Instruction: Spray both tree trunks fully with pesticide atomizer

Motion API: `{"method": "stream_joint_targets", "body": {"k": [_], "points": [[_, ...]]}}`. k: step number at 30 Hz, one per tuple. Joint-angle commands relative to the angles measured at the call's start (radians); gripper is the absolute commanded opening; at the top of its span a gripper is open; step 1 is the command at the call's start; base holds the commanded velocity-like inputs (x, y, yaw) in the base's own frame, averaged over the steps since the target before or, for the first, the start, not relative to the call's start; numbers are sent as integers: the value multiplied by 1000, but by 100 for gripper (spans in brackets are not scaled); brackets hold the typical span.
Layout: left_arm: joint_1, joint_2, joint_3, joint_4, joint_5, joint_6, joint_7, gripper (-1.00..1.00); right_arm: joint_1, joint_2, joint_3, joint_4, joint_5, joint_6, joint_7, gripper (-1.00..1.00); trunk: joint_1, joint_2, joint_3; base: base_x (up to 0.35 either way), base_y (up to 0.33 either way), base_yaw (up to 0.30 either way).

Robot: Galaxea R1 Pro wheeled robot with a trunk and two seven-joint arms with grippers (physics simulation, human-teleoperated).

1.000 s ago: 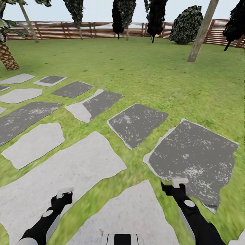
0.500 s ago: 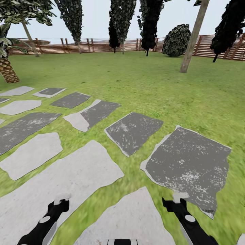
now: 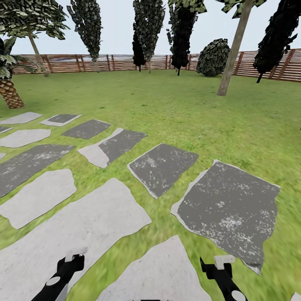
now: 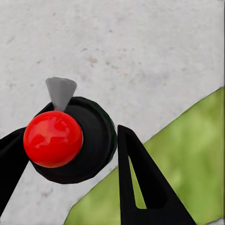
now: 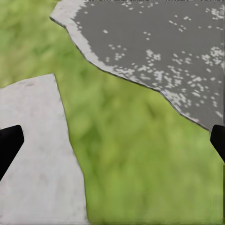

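Note:
In the left wrist view the pesticide atomizer [image 4: 91, 140], a black round body with a red ball and a grey cone nozzle, sits between the black fingers [image 4: 140, 187] of my left gripper [image 4: 70, 136], which is shut on it above a pale paving slab. My left gripper [image 3: 70, 260] and right gripper [image 3: 218, 267] show low in the head view. The right gripper [image 5: 112, 140] is open and holds nothing, over grass. One tree with a bare grey-beige trunk [image 3: 232, 52] stands far ahead to the right. Another bare-trunked tree [image 3: 36, 52] stands far left by the fence.
Grey and pale stone paving slabs [image 3: 228, 209] lie under and ahead of me on the lawn [image 3: 175, 108]. A scaly palm stump [image 3: 10, 94] is at the left. Dark conifers [image 3: 182, 33] and a round bush [image 3: 213, 52] line the brown slat fence [image 3: 125, 62].
The head camera has tilted up, so slabs, lawn and both arms sit lower in the picture and more sky and treetops show. The right arm itself has also drawn back.

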Motion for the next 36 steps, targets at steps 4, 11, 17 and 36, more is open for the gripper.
{"method": "stream_joint_targets", "body": {"k": [4, 11, 17, 36], "points": [[0, 7, -1, 0, 11, -2, 1, -100, 0, 2, 1, 5, 3, -4, 0, 100, -16, 28, 12, 0, 0, 0], [0, 9, -2, 0, 12, -2, 0, -100, 0, 4, 1, 5, 1, -4, -1, 100, -42, 77, 34, 0, 0, -82], [0, 9, -2, 0, 12, -3, 0, -100, 0, 4, 1, 6, -1, -4, -1, 100, -65, 119, 53, 0, 0, -276], [0, 10, -3, 10, 12, -5, 1, -100, 0, 4, 0, 6, -1, -4, -1, 100, -115, 210, 93, 0, 0, -296]]}}
